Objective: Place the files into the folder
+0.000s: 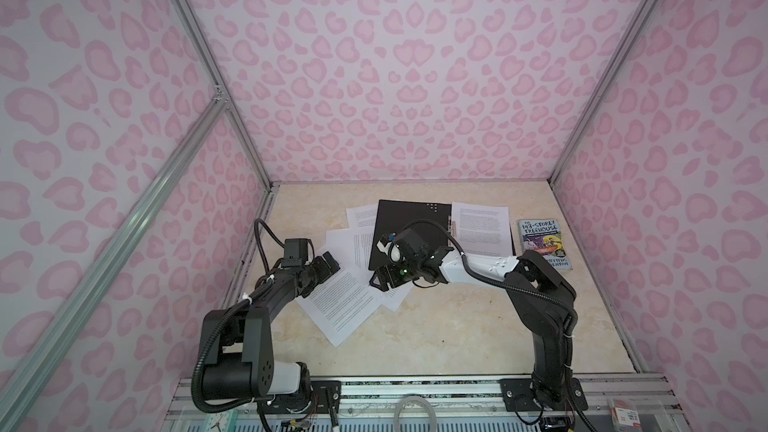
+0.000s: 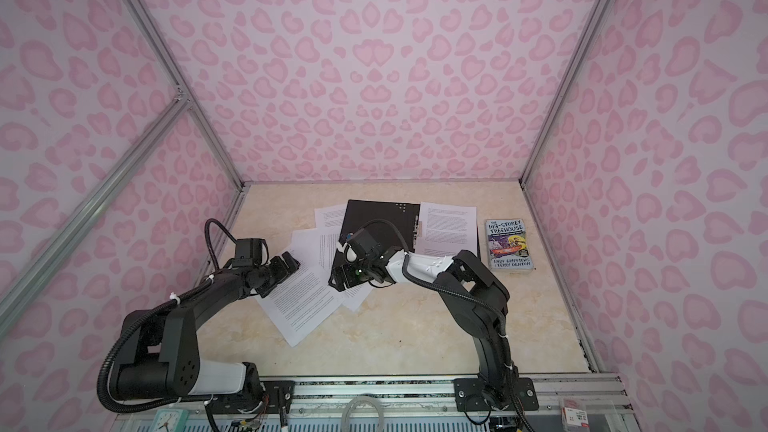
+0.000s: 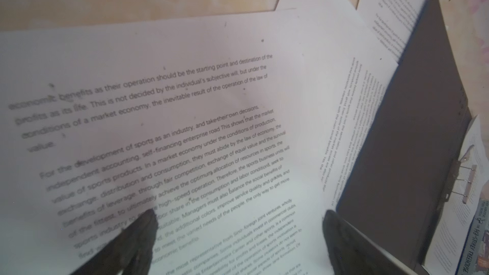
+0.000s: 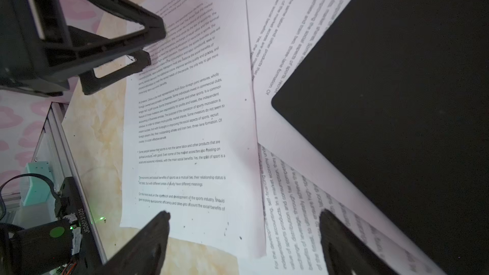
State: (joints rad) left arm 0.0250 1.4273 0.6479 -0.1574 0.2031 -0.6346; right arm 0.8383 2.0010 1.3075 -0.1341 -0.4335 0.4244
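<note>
Several files (image 1: 345,301) lie fanned and overlapping on the tabletop (image 1: 436,338), beneath and between the two grippers. The left gripper (image 3: 239,215) has its fingers spread wide above a printed sheet with nothing between them; whether the tips touch the paper cannot be told. The right gripper (image 4: 244,216) points toward the left one. It also stands wide and empty, over the line where two sheets overlap.

Just beside the right gripper, on the side away from the left gripper, lies the folder (image 1: 399,218), opened flat with its black inside up. The half nearer the grippers is bare and covers the corners of some loose sheets. The half beyond the metal spine clip (image 3: 460,178) holds one printed sheet (image 1: 480,226). Past that, well apart from either gripper, sits a paperback book (image 1: 544,243).
</note>
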